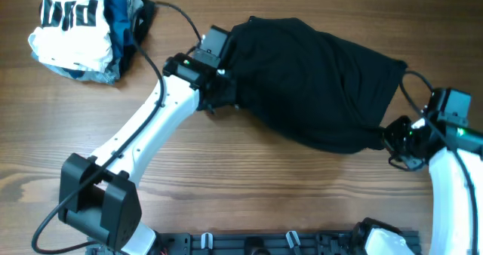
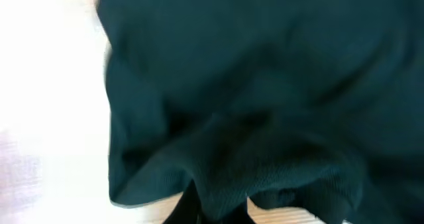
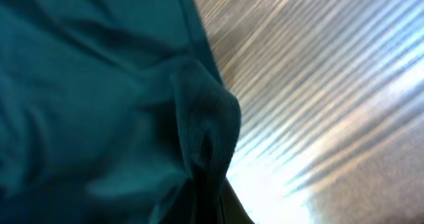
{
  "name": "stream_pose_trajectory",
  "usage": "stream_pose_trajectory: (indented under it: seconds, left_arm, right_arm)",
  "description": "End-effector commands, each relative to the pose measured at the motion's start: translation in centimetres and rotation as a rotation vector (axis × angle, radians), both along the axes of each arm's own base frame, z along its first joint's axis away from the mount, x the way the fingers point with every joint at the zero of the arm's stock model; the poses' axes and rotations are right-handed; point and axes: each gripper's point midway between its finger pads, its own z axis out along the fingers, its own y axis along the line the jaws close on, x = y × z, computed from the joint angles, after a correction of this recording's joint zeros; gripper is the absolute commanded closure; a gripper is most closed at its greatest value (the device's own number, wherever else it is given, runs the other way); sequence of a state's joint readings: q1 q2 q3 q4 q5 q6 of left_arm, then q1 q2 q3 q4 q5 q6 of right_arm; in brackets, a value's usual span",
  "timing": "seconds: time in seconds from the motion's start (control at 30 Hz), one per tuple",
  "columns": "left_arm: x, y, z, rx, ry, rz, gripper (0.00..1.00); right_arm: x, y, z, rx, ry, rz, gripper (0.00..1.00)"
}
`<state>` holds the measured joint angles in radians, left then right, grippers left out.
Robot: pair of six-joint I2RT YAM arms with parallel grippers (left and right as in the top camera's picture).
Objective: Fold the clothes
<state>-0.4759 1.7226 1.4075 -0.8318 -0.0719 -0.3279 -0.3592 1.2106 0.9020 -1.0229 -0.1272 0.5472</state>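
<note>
Two white and black robot arms
Left arm [image 1: 132, 138] and right arm [image 1: 451, 187]: glossy white shells, black joint housings, thin black cables [image 1: 183, 13] trailing.

Clothes [image 1: 317, 89]: soft, matt black cloth; a fine knit texture shows close up. Worktop [image 1: 249, 187]: smooth wood grain with a slight sheen under the light. Left arm [image 1: 151, 130]: glossy white plastic shell, matt black joints. Pile [image 1: 75, 32], far left corner: white and blue cloth.
</note>
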Motion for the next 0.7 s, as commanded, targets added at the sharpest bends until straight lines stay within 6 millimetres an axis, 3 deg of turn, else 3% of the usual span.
stream_pose_trajectory:
  seconds: [0.0, 0.2, 0.43, 0.67]
  left_arm:
    - [2.7, 1.2, 1.4, -0.005, -0.098, 0.046, 0.96]
    - [5.1, 0.1, -1.0, 0.012, -0.13, -0.024, 0.96]
    - [7.2, -0.9, -4.1, 0.008, -0.141, -0.023, 0.96]
    - [9.2, -1.3, -5.0, -0.014, -0.193, -0.011, 0.96]
  right_arm:
    - [1.1, -1.1, -1.8, -0.023, 0.043, 0.035, 0.96]
    - [2.7, -1.7, -4.0, -0.022, 0.062, 0.063, 0.96]
    - [5.1, -2.8, -5.0, -0.053, 0.011, 0.06, 0.96]
    - [5.9, -4.1, -7.4, -0.091, 0.046, 0.047, 0.96]
